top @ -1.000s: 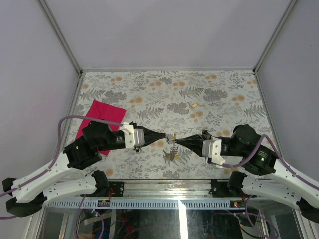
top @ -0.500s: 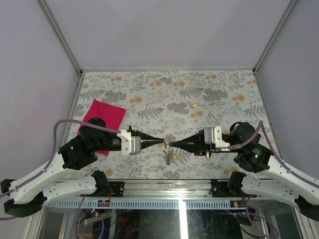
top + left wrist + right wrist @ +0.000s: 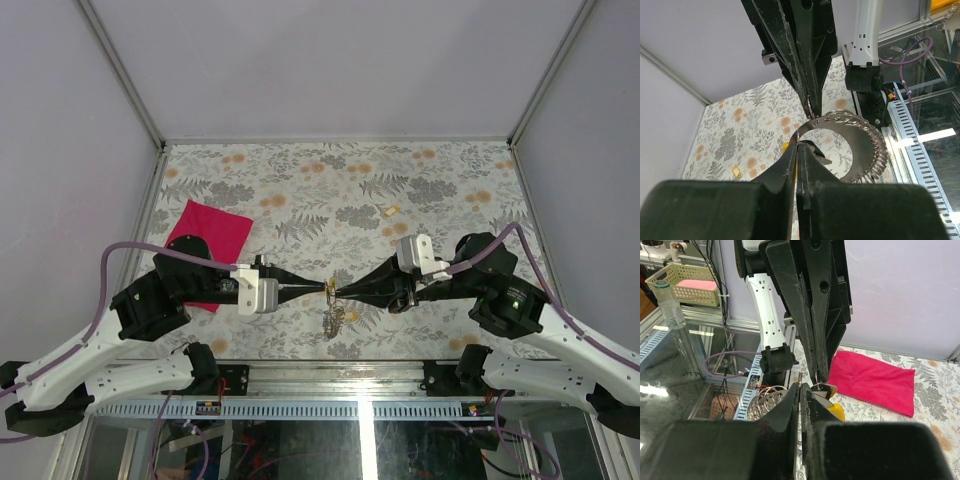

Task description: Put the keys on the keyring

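Above the floral tablecloth (image 3: 330, 190), the left gripper (image 3: 322, 289) and right gripper (image 3: 336, 291) meet tip to tip, both clamped shut, seemingly on a yellow-capped key (image 3: 834, 412) and the dangling keyring (image 3: 865, 137) respectively; this looks like the threading step, and next the key's hole needs working along the ring's wire.

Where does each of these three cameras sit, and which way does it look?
Top external: above and behind the arms, looking down on the floral table; both arms show, left gripper and right gripper with tips close together.
Left wrist: on the left arm, looking along its own shut fingers at the right gripper and the keyring.
Right wrist: on the right arm, looking along its own fingers at the left gripper and a red cloth.
Shared: both wrist views show the keyring; top and right wrist show the cloth.
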`<state>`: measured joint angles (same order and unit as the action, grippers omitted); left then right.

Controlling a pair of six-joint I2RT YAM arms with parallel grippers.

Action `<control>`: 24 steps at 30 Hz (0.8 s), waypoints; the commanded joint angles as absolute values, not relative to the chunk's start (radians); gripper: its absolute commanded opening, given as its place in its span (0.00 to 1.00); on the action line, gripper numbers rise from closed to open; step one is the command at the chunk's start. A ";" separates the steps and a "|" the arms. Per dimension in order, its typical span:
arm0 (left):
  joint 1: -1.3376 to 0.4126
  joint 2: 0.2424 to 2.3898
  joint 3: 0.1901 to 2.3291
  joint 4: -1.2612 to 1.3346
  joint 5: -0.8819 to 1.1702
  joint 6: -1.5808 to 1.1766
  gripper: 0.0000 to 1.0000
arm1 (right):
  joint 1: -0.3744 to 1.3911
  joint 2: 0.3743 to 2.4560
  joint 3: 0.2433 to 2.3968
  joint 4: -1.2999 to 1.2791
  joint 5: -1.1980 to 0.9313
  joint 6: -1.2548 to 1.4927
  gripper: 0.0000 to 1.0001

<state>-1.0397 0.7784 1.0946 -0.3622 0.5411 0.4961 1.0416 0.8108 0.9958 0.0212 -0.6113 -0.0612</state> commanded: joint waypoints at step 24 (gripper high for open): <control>-1.035 0.776 1.133 -0.371 0.581 0.513 0.00 | 1.046 0.830 1.067 0.028 -0.506 0.013 0.00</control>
<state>-1.0397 0.7799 1.1000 -0.3779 0.5606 0.5072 1.0416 0.8497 1.0183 -0.0338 -0.5571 -0.0040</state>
